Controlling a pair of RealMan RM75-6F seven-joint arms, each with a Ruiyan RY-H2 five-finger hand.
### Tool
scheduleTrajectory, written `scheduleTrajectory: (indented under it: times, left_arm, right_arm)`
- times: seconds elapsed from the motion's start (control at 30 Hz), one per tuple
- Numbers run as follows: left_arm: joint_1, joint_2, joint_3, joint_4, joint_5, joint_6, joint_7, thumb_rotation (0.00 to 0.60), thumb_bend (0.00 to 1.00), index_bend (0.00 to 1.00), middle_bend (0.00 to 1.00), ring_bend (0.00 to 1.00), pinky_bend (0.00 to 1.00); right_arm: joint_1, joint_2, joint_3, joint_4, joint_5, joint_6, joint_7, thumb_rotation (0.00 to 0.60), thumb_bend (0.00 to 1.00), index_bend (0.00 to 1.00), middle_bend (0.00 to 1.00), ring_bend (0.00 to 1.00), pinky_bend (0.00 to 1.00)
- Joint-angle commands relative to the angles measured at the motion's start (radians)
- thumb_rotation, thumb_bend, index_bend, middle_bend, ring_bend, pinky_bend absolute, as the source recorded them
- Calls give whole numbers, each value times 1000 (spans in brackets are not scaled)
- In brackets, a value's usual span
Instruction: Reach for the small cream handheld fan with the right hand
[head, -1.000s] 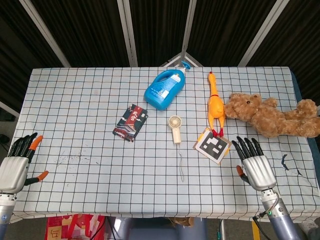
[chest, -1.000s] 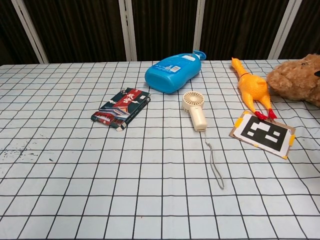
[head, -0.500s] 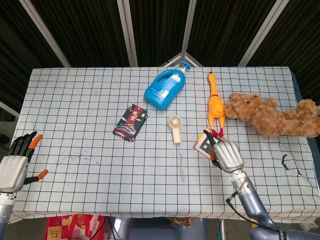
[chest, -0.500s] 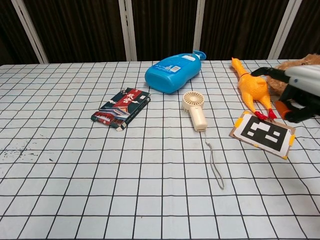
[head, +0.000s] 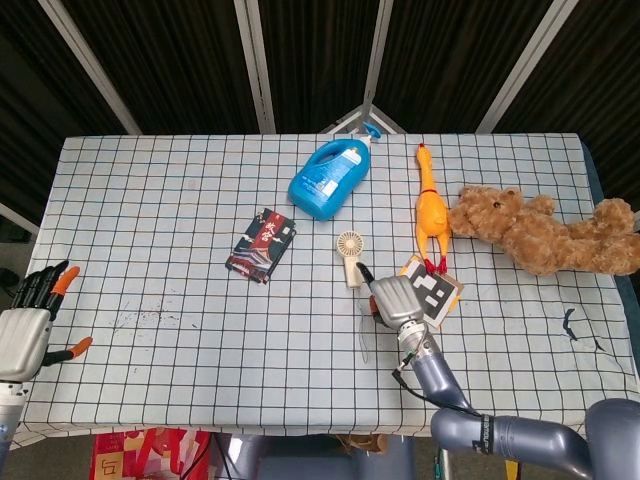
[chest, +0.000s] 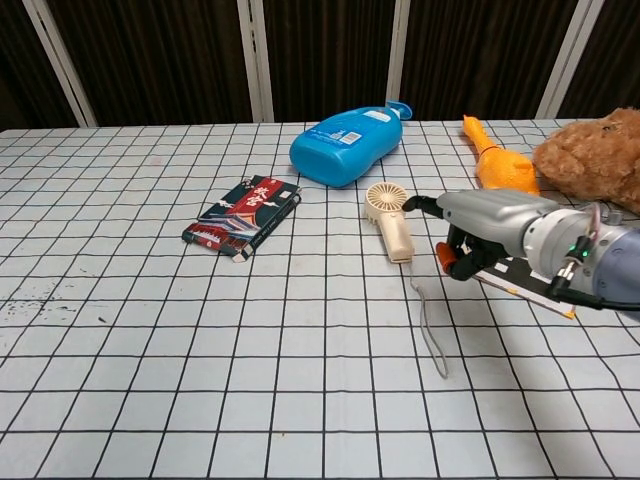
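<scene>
A: We have swung our right hand (chest: 490, 232) in from the table's (head: 150, 220) near right edge; it now hovers just right of the fan's (chest: 388, 220) handle, fingers loosely curled, holding nothing.

B: Contact is not yet made. The fan lies mid-table, below the blue bottle (head: 328, 177); the dark book lies left of it, the tag card (head: 438, 292) and rubber chicken (head: 430, 205) right. Our left hand (head: 28, 322) stays wide.
</scene>
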Motion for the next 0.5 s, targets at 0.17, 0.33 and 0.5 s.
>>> scheduleTrajectory:
  times: [0.17,0.33,0.5]
  left_arm:
    - [-4,4,-2,0,-3,-7,-17,600,90,0,0,0,0]
    - [-7,7,-2,0,-5,-15,-25,600,90,0,0,0,0]
    - [-9,9,0,-4,-7,-21,-25,600,90,0,0,0,0]
  right_arm:
    - [41,-60,11,81,38,-13,-7,600,738,0,846,944,922]
    - [54,-76,12,106,50,-13,-7,600,742,0,847,943,922]
    - [63,-83,13,120,62,-9,-8,600,744,0,846,944,922]
